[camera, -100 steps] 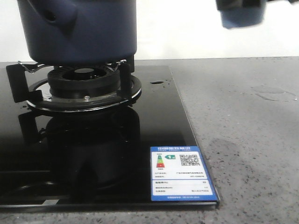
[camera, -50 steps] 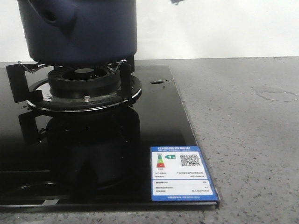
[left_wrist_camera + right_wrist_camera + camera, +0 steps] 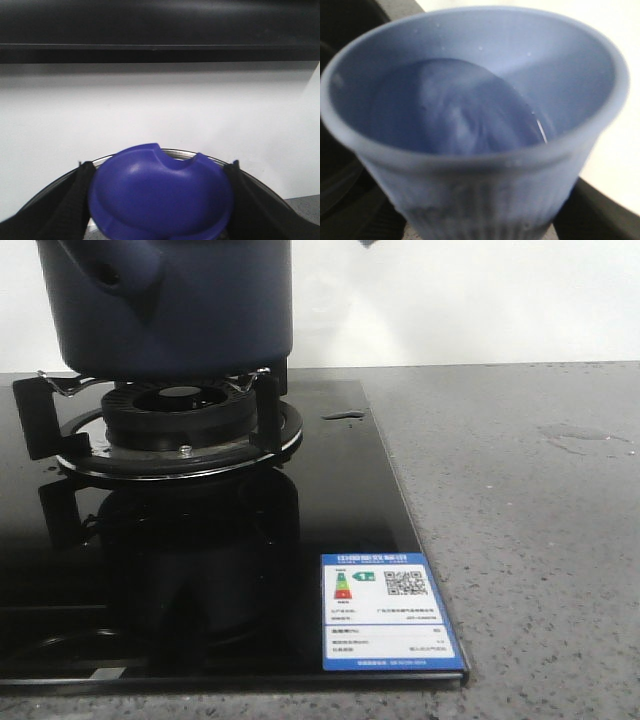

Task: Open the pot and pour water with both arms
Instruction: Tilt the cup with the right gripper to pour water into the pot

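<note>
Pot sits on burner; right gripper seemingly grips cup.

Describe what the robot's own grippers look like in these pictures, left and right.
Little of either shows. The left gripper has black fingers, blurred in its wrist view. The right gripper shows only as dark, blurred edges low in its wrist view. No cables or markings are visible.

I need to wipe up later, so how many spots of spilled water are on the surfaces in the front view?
2. One small puddle lies on the black glass cooktop near its back right corner. One smear lies on the grey counter, far right. More may be hidden behind the pot.
</note>
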### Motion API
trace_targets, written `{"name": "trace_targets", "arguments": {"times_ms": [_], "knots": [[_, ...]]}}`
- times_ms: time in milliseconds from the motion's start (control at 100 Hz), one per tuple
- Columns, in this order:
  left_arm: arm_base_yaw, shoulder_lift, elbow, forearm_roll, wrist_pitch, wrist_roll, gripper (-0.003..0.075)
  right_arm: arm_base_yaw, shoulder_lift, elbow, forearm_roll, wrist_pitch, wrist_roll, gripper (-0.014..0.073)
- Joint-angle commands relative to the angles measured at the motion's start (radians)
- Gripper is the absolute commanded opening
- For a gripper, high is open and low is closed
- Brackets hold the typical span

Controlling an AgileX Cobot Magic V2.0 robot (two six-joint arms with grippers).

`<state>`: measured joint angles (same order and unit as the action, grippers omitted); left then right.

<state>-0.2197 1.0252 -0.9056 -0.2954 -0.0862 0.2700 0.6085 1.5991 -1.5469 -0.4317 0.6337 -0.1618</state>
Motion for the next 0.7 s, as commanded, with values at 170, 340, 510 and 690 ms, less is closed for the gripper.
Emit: {"name": "trace_targets", "arguments": {"times_ms": [170, 340, 510, 690], "knots": [[0.005, -0.025, -0.035, 0.004, -0.105, -0.003, 0.037, 0.078, -0.025, -0.046, -0.221, -0.021, -0.052, 0.0345], [0.005, -0.025, -0.035, 0.004, -0.105, -0.003, 0.037, 0.117, -0.004, -0.046, -0.317, -0.009, -0.052, 0.0345], [0.005, -0.025, -0.035, 0.004, -0.105, -0.003, 0.0371, 0.147, 0.016, -0.046, -0.424, 0.009, -0.052, 0.0345], [0.005, -0.025, -0.035, 0.004, -0.105, -0.003, 0.037, 0.16, 0.03, -0.046, -0.532, 0.016, -0.052, 0.0345]]}}
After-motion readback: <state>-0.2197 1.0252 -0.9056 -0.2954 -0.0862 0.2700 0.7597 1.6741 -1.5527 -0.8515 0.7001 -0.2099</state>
